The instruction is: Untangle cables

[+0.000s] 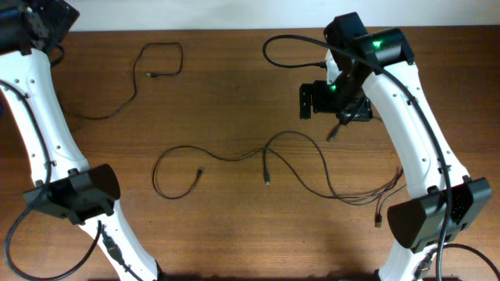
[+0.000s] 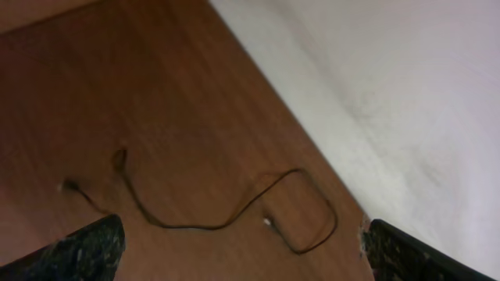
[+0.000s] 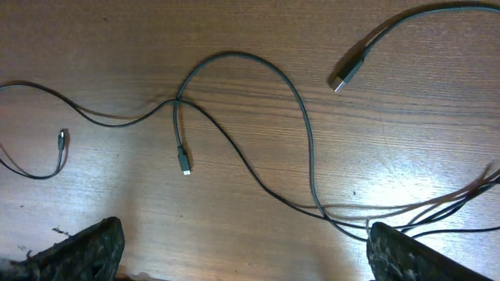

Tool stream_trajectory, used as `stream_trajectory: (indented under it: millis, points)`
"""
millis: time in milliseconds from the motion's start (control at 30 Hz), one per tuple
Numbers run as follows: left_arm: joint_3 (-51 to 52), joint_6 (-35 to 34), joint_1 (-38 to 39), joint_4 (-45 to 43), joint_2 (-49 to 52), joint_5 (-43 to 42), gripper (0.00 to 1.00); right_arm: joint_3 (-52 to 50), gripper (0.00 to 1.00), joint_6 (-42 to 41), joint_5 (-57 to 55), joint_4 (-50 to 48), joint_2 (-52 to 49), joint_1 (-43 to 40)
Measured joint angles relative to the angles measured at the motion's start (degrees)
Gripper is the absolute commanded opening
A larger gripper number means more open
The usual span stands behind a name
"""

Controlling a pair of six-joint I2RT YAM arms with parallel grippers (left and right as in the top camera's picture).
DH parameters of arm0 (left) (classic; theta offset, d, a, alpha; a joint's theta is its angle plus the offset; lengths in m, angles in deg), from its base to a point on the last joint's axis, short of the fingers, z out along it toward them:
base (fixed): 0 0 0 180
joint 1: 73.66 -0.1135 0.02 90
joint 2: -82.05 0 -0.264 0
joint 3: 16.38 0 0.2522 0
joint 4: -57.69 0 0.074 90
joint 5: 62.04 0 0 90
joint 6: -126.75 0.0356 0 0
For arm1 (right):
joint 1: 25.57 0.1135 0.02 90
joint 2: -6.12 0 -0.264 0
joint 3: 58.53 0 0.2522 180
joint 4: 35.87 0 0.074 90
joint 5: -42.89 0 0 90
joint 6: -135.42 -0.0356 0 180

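One thin black cable [image 1: 160,61] lies apart at the table's back left; it also shows in the left wrist view [image 2: 234,215]. Several thin black cables [image 1: 266,152] cross each other in the table's middle and run to a bunch at the right [image 1: 383,191]. In the right wrist view they show as crossing strands [image 3: 308,156] with a small plug [image 3: 183,164] and a USB plug [image 3: 348,74]. My right gripper [image 1: 336,105] [image 3: 246,254] hovers open and empty above them. My left gripper [image 1: 35,23] [image 2: 242,254] is open and empty above the back-left corner.
The wooden table's back edge meets a white wall [image 2: 375,94]. The right arm's own black cord loops in the air beside it. Both white arm bases [image 1: 78,195] [image 1: 433,215] stand at the front corners.
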Motion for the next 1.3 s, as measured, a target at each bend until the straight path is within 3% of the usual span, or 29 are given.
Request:
stream_trajectory:
  millis: [100, 233, 333, 767, 967, 1233, 1300]
  points:
    - [0.00, 1.22, 0.37, 1.70, 0.22, 0.09, 1.00, 0.00, 0.99, 0.04, 0.00, 0.00, 0.00, 0.00]
    - [-0.02, 7.87, 1.62, 1.90, 1.92, -4.13, 0.89, 0.00, 0.98, 0.04, 0.00, 0.00, 0.00, 0.00]
    - [-0.07, 14.78, 3.93, 1.97, 5.95, -6.82, 0.99, 0.00, 0.98, 0.04, 0.00, 0.09, 0.00, 0.00]
    - [-0.04, 24.90, 6.32, 1.33, 23.78, -8.41, 0.96, 0.00, 0.98, 0.07, 0.00, 0.17, 0.00, 0.00]
    - [-0.04, 26.21, 6.21, 0.42, 30.08, -8.31, 0.76, 0.00, 0.98, 0.04, 0.00, 0.20, 0.00, 0.00]
    - [-0.11, 28.44, 6.23, 1.55, 32.89, -5.66, 0.75, 0.00, 0.98, 0.07, 0.00, 0.17, 0.00, 0.00]
    - [-0.13, 28.68, 6.21, 1.62, 32.94, -5.49, 0.64, 0.00, 0.98, 0.04, 0.00, 0.17, 0.00, 0.00]
